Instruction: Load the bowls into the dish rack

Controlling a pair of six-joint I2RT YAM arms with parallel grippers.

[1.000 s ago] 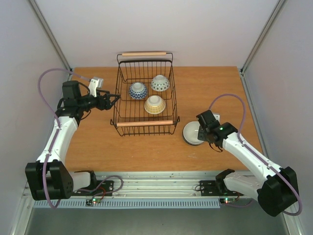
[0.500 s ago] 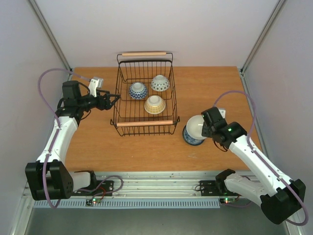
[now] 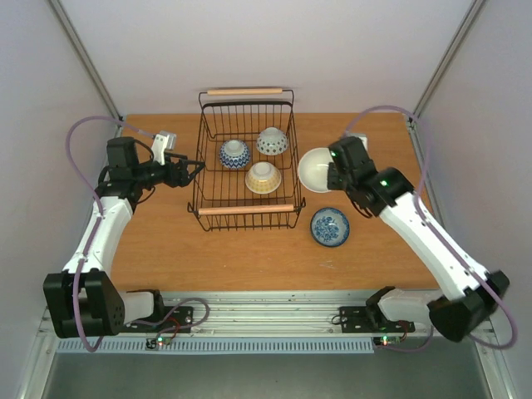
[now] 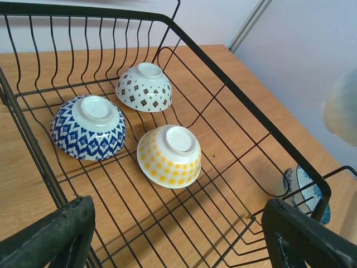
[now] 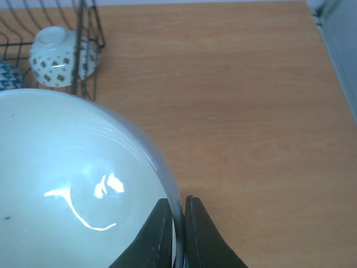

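Beside the right wall of the dish rack (image 3: 249, 220), the right gripper (image 3: 334, 173) is holding a plain pale bowl (image 3: 314, 169) off the wooden table (image 3: 374, 141). Its two fingers (image 5: 196, 234) are pinching together on the bowl's rim, one inside and one outside. The bowl is hanging tilted, with its glossy inside showing to the overhead camera and turning partly toward the rack. It is staying outside the wire, just beside the rim. From the left wrist it is showing only as a pale blur at the right edge.

The black wire rack is lying with its long axis running away from the arms' bases. One wooden handle (image 3: 246, 209) is sitting at the near short end and the other handle (image 3: 245, 91) at the far one. Three bowls are resting inside it upside down, foot rings up and apart from one another. The blue-patterned bowl (image 4: 88, 127) is sitting on the left, the white bowl with brown diamonds (image 4: 144, 87) at the far right, and the yellow-dotted bowl (image 4: 169, 155) nearer the arms.

On the table, near the rack's near right corner, a bowl with a blue inside (image 3: 330, 226) is standing upright and alone.

The left gripper (image 3: 193, 170) is hovering at the rack's left wall. Its fingers (image 4: 50, 240) are standing wide apart, clamping nothing.
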